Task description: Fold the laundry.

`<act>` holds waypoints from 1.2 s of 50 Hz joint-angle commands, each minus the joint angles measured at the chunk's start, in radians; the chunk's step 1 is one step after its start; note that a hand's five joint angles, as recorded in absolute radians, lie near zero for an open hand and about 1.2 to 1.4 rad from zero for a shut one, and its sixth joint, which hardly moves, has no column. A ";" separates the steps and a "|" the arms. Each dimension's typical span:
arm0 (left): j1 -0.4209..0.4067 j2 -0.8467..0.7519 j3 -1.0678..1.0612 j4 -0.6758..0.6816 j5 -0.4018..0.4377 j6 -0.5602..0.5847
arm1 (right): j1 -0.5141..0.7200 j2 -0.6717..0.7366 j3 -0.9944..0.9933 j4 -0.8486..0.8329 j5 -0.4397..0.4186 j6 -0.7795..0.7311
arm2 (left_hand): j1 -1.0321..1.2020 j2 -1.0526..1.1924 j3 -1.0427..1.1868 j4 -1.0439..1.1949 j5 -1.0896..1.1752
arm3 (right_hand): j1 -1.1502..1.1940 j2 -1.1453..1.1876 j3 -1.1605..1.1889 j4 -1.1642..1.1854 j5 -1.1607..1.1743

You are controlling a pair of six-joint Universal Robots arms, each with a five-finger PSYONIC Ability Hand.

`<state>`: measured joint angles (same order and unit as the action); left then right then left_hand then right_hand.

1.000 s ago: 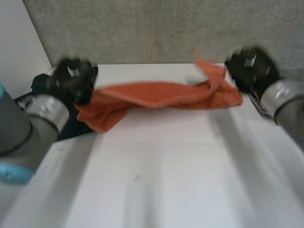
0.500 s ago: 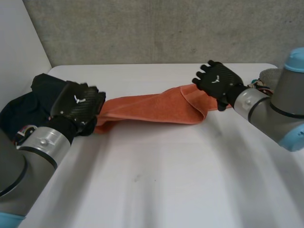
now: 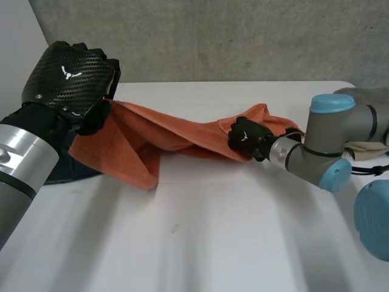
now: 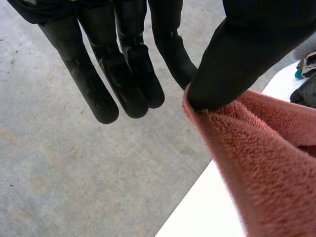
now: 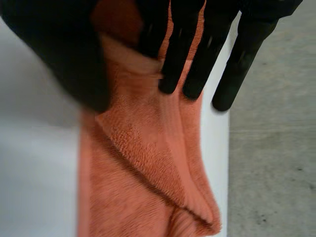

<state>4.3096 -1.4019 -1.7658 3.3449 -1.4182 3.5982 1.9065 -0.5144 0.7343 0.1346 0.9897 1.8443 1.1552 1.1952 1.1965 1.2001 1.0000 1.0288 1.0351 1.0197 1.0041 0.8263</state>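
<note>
Pinching towel (image 3: 182, 131), L hand (image 3: 68, 78), R hand (image 3: 246, 137)

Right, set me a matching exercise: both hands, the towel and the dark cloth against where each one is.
1 left hand
2 right hand
3 orange towel
4 dark cloth

A low by the table, pinching a towel end
B stretched between both hands
C raised high, pinching a towel end
D on the table under the left arm

Pairs: 1-C, 2-A, 3-B, 4-D.

orange towel (image 3: 176, 131), white table (image 3: 213, 243), grey wall (image 3: 243, 36)
</note>
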 commanded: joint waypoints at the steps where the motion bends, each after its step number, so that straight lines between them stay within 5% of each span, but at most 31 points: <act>1: 0.013 0.011 0.000 0.002 -0.019 -0.024 | 0.003 -0.071 0.053 -0.206 0.070 0.272 | 0.241 0.201 0.200 0.196 0.222 | 0.367 0.361 0.377 0.392 0.395; 7: 0.084 0.006 0.015 0.008 -0.031 -0.050 | -0.085 -0.321 0.161 -0.277 0.176 0.534 | 0.241 0.201 0.200 0.196 0.222 | 0.367 0.361 0.377 0.392 0.395; 11: 0.120 0.001 0.032 0.002 -0.021 -0.073 | -0.157 -0.523 0.238 -0.163 0.257 0.575 | 0.241 0.201 0.200 0.196 0.222 | 0.367 0.361 0.377 0.392 0.395; 15: 0.139 -0.017 0.039 -0.007 0.005 -0.093 | -0.199 -0.733 0.330 0.032 0.212 0.569 | 0.241 0.201 0.200 0.196 0.222 | 0.367 0.361 0.377 0.392 0.395; 23: 0.133 -0.146 0.065 -0.074 0.056 -0.088 | -0.231 -0.904 0.474 0.236 0.159 0.550 | 0.241 0.201 0.200 0.196 0.222 | 0.367 0.361 0.377 0.392 0.395; 33: 0.133 -0.471 0.239 -0.105 0.051 -0.015 | -0.182 -0.725 0.504 0.284 0.222 0.417 | 0.241 0.201 0.200 0.196 0.222 | 0.367 0.361 0.377 0.392 0.395; 42: 0.128 -0.718 0.720 0.085 0.009 0.031 | -0.106 -0.412 0.069 0.107 0.407 0.583 | 0.241 0.201 0.200 0.196 0.222 | 0.367 0.361 0.377 0.392 0.395; 47: 0.128 -0.743 0.943 0.267 -0.068 -0.036 | -0.098 -0.421 -0.070 -0.195 0.440 0.751 | 0.241 0.201 0.200 0.196 0.222 | 0.367 0.361 0.377 0.392 0.395; 53: 0.124 -0.692 0.994 0.332 -0.099 -0.131 | -0.112 -0.527 0.051 -0.642 0.442 0.869 | 0.241 0.201 0.200 0.196 0.222 | 0.367 0.361 0.377 0.392 0.395; 60: 0.125 -0.599 0.792 0.269 -0.070 -0.142 | -0.110 -0.576 0.197 -0.624 0.371 0.865 | 0.241 0.201 0.200 0.196 0.222 | 0.367 0.361 0.377 0.392 0.395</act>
<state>4.4341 -2.0839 -0.8010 3.6699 -1.5119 3.4690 1.7996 -1.0429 0.7943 -0.4783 1.4163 2.7160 1.1552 1.1984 1.1967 1.2037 1.0001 1.1312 1.1686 1.1901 1.1960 1.0025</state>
